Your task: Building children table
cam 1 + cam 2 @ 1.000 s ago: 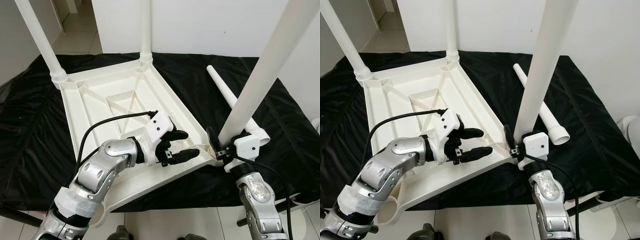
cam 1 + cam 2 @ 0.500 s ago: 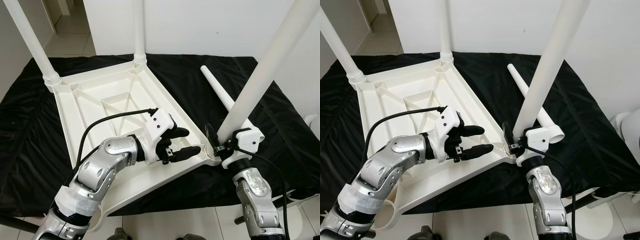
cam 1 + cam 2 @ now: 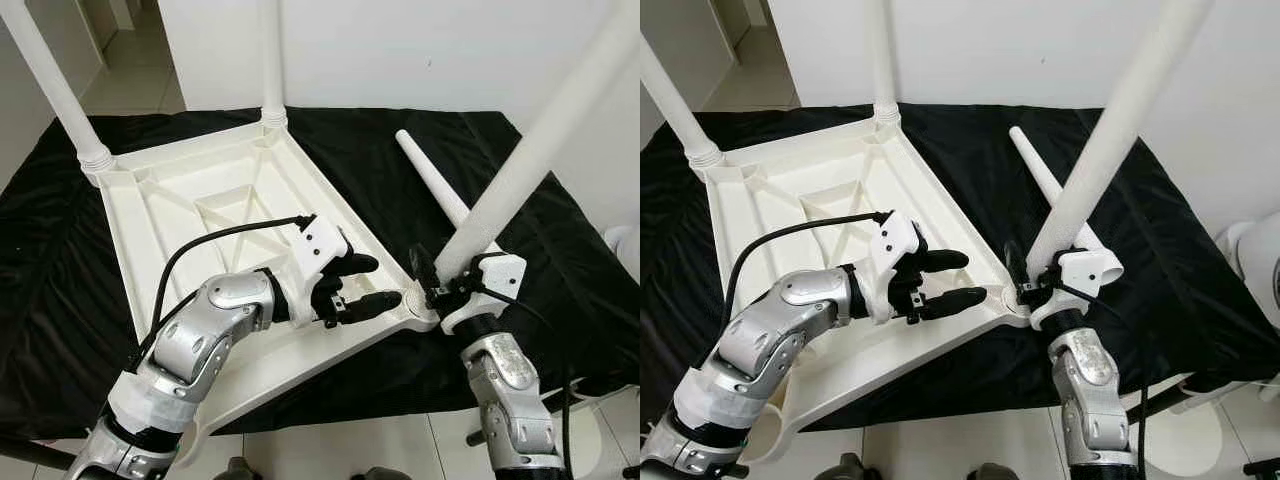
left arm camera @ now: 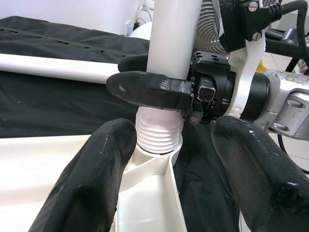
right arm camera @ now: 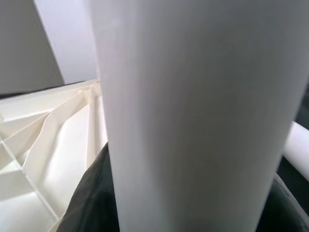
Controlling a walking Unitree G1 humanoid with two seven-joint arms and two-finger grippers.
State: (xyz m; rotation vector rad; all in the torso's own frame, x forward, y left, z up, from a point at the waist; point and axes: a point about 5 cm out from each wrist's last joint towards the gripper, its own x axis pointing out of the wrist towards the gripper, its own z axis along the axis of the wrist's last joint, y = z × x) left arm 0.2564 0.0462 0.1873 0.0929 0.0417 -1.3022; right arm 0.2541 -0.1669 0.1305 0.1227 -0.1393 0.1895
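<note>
Here the white moulded plastic children's tabletop (image 3: 235, 215) lies upside down on a black cloth (image 3: 560, 250), its ribbed underside facing up. Two white plastic legs are seated upright in the sockets at the two far corners of the tabletop: one at the far left corner (image 3: 50, 80) and one at the far right corner (image 3: 270, 55). A loose white tapered plastic leg (image 3: 432, 183) lies flat on the cloth, just beside the right edge of the tabletop.

The right gripper (image 3: 1023, 280) is clamped around the lower end of a long white plastic leg (image 3: 540, 150), just above its threaded end. This leg tilts up and away to the right. In the left wrist view its ribbed thread (image 4: 158, 137) sits in the socket at the near right corner of the tabletop, with one black finger (image 4: 149, 91) of the right gripper pressed across the shaft.

The left gripper (image 3: 365, 283) rests over the near right edge of the tabletop, pointing at that corner. Its fingers (image 4: 99, 179) are spread apart and hold nothing; the socket and threaded end lie beyond their tips.
</note>
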